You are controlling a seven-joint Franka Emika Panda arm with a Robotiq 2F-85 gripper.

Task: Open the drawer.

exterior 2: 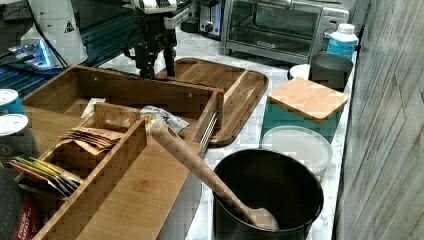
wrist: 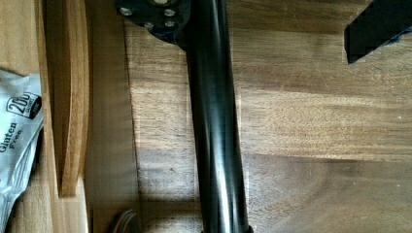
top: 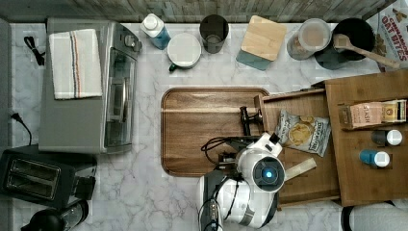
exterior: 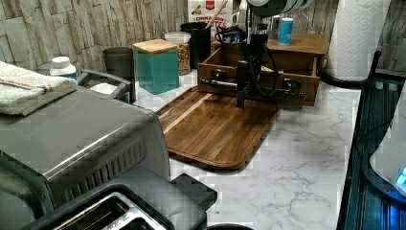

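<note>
The drawer [top: 293, 144] stands pulled well out of its cabinet box [top: 370, 139] in the top view, its front over the right edge of the wooden tray [top: 202, 130]; a snack bag [top: 303, 132] lies inside it. The gripper [top: 248, 126] sits at the drawer's front.

In the left view, the gripper [exterior: 242, 93] hangs down at the black bar handle [exterior: 225, 84] above the tray.

In the right view, the gripper [exterior 2: 156, 62] stands just past the drawer's front wall, fingers [exterior 2: 170, 62] parted.

In the wrist view, the handle [wrist: 214, 131] runs between the spread fingers, one fingertip [wrist: 374, 29] clear of it, so the pincer is open.
</note>
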